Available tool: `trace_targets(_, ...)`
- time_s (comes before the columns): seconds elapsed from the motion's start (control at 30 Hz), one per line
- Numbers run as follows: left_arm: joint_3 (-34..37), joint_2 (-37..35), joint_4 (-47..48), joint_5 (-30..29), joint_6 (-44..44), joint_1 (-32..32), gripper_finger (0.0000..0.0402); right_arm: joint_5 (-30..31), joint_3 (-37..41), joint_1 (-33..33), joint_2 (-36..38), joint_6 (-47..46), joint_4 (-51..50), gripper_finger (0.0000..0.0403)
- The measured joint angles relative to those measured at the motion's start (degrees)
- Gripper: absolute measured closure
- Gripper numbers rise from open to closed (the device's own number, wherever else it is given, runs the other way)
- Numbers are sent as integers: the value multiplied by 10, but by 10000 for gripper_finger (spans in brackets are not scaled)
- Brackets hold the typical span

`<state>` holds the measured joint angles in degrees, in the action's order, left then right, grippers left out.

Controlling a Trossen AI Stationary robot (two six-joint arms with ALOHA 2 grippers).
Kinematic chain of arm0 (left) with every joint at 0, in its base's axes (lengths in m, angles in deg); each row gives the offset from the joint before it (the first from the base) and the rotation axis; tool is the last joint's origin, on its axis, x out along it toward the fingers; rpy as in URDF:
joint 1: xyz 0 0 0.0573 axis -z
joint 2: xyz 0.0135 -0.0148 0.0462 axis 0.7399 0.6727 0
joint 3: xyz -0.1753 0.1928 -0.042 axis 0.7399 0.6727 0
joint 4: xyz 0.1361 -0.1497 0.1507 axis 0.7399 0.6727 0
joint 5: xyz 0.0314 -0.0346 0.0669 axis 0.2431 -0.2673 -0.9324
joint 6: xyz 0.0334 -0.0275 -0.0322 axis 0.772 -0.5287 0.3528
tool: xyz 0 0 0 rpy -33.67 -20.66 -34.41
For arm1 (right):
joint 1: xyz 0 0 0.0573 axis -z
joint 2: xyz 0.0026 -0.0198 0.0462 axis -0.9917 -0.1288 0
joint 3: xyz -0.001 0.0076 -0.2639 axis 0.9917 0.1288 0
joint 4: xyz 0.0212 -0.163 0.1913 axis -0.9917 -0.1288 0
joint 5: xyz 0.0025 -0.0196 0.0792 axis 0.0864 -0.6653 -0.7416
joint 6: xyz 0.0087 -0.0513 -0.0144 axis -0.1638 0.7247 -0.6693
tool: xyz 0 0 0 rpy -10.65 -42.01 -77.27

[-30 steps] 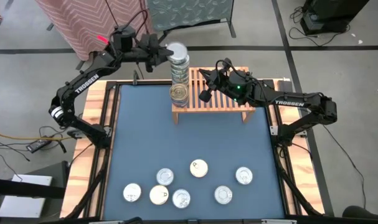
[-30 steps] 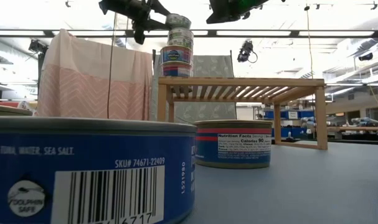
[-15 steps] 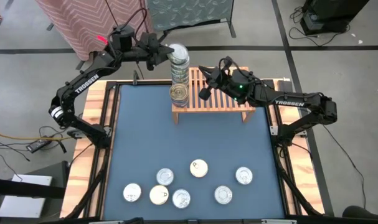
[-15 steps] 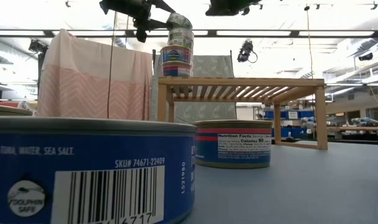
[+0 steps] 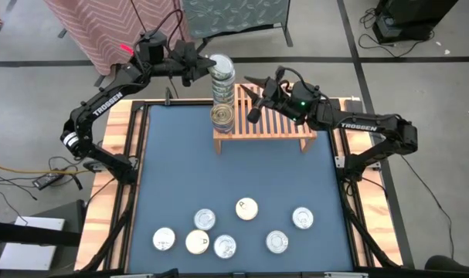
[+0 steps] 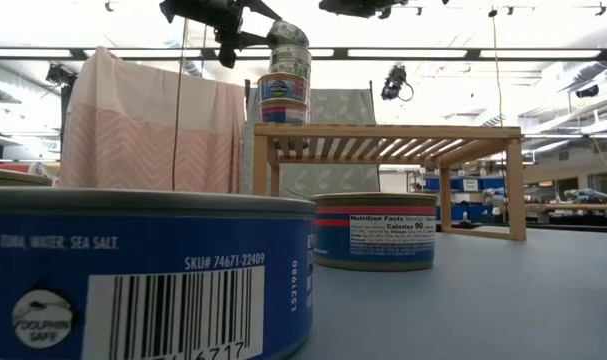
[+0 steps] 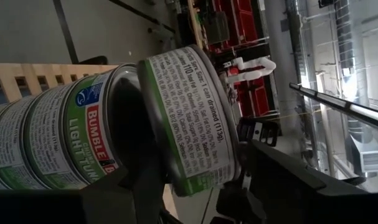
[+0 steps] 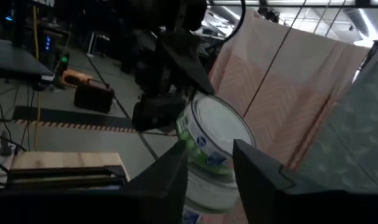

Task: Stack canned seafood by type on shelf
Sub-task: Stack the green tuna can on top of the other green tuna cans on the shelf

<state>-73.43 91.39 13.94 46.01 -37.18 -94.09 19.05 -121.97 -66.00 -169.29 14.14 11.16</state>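
Left wrist view: left tool (image 7: 195,180) spread around tilted, green-labelled round tin (image 7: 189,118); right tool's (image 5: 253,99) state unclear.

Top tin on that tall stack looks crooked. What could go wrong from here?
1. The top can sits tilted on the stack at the shelf corner, with the left gripper around it; letting go may slide it off.
2. A nudge from the nearby right gripper could topple the tall stack.

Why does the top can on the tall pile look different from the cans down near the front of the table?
The top can sits tilted, high on the stack on the shelf; the front cans lie flat on the table. The left gripper flanks the top can; nothing touches the front cans. All are small round tins.
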Motion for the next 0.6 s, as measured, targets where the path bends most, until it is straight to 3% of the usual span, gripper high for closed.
trace_targets(0.2, 0, 0, 0, 0, -1, 0, 178, -23, -87, -6, -65, 72, -32, 236)
trace_targets(0.37, 0, 0, 0, -4, 0, 0, 178, 22, -195, -12, -144, 142, -123, 201)
trace_targets(0.6, 0, 0, 0, -4, 0, 0, 178, 82, -280, -26, -184, 204, -141, 172)
